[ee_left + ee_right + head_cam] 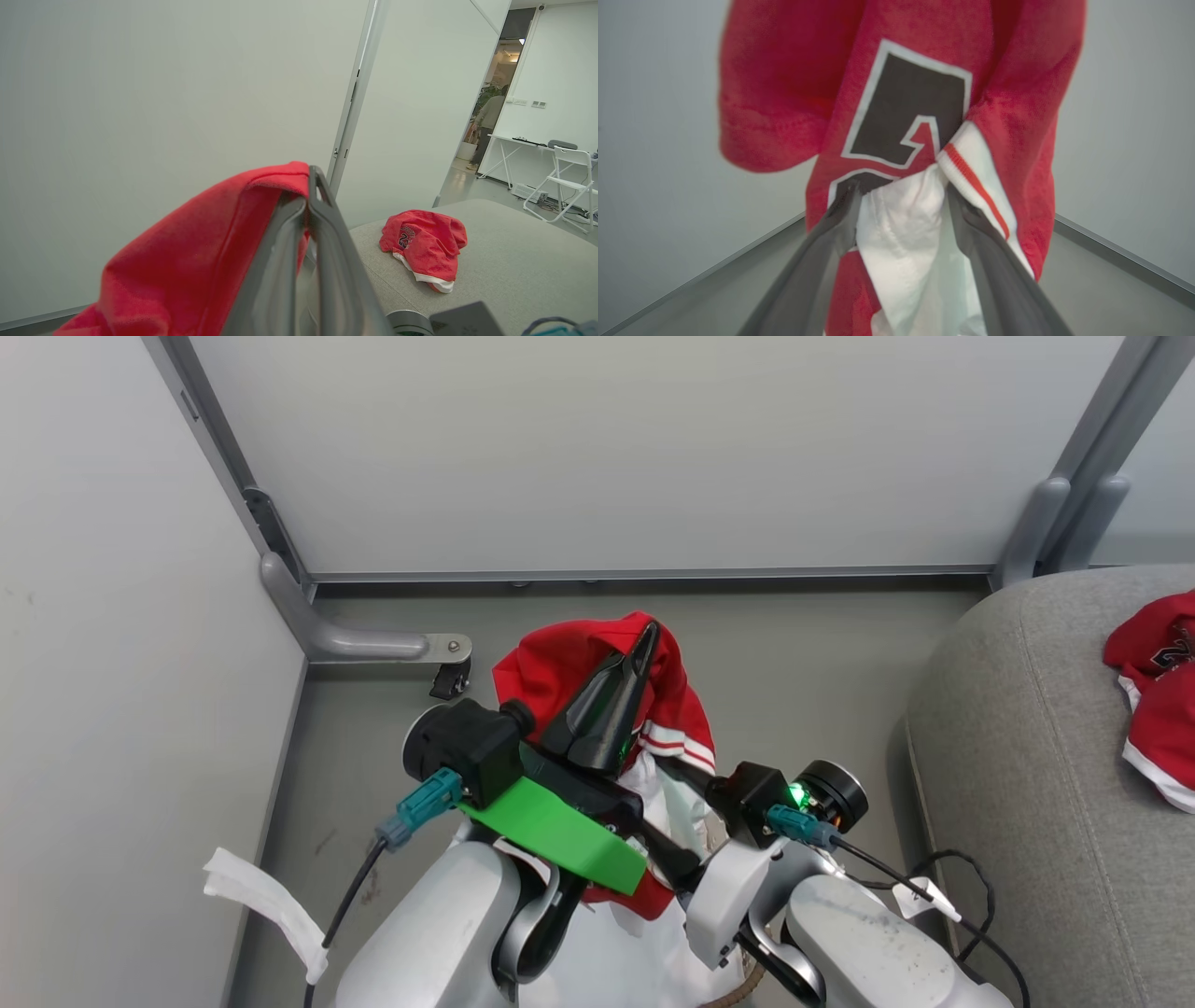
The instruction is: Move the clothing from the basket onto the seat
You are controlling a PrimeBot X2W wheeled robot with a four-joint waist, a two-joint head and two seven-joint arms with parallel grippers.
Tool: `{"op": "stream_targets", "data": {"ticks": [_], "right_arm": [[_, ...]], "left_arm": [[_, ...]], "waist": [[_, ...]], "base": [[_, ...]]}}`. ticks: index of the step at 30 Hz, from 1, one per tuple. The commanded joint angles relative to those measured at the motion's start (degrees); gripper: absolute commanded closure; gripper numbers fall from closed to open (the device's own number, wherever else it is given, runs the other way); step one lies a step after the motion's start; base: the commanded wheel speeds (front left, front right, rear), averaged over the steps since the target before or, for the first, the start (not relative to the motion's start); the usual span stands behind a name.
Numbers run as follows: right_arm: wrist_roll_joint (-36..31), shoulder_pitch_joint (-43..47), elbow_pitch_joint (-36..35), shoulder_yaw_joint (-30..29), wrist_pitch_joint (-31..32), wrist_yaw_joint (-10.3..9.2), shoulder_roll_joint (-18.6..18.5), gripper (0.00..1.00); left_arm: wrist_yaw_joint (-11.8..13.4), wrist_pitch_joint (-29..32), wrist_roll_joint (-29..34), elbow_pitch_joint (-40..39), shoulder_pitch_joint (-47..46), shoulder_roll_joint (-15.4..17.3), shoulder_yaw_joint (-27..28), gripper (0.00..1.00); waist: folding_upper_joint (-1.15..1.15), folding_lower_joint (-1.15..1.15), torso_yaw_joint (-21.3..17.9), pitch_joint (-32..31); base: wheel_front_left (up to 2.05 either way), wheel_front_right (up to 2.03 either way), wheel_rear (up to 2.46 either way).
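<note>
At frame centre, the left gripper [309, 184] clamps the rolled edge of a fuzzy red jersey [196, 242], while the right gripper [901, 198] closes around its bunched, white striped trim.

an office or lab-style test space: plain white partition panels [607, 448] on grey metal feet [373, 644] with a caster [447, 683] fill the head view's top; far right in the left wrist view, a white desk [509, 140] and folding chair [572, 156] stand by a doorway.
</note>
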Motion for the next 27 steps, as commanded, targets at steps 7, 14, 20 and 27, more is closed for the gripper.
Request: {"op": "stream_targets", "data": {"ticks": [7, 14, 20, 27], "right_arm": [[1.2, -0.46, 0.48, -0.23, -0.13, -0.08, -0.26, 1.0], [0.2, 0.85, -0.78, -1.98, -0.14, -0.08, -0.27, 1.0], [-0.76, 2.6, -3.56, -4.11, -0.14, -0.08, -0.24, 1.0], [-0.82, 5.96, -9.5, -8.19, -0.14, -0.08, -0.25, 1.0]], "left_arm": [[-0.11, -0.03, 0.06, 0.46, -0.09, -0.03, 0.76, 1.0], [-0.11, -0.03, 1.22, 1.27, 1.09, -0.02, 2.63, 0.83], [-0.11, 0.0, 2.76, 3.3, 2.58, 0.01, 5.11, 0.0], [-0.11, 0.01, 5.45, 5.46, 4.97, 0.04, 8.26, 0.0]], "waist": [[0.0, 0.0, -0.04, 0.36], [0.0, 0.0, -2.08, 0.68], [0.0, 0.0, -5.9, 0.74], [0.0, 0.0, -13.76, 0.67]], "base": [[0.0, 0.0, 0.0], [0.0, 0.0, 0.0], [0.0, 0.0, 0.0], [0.0, 0.0, 0.0]]}}
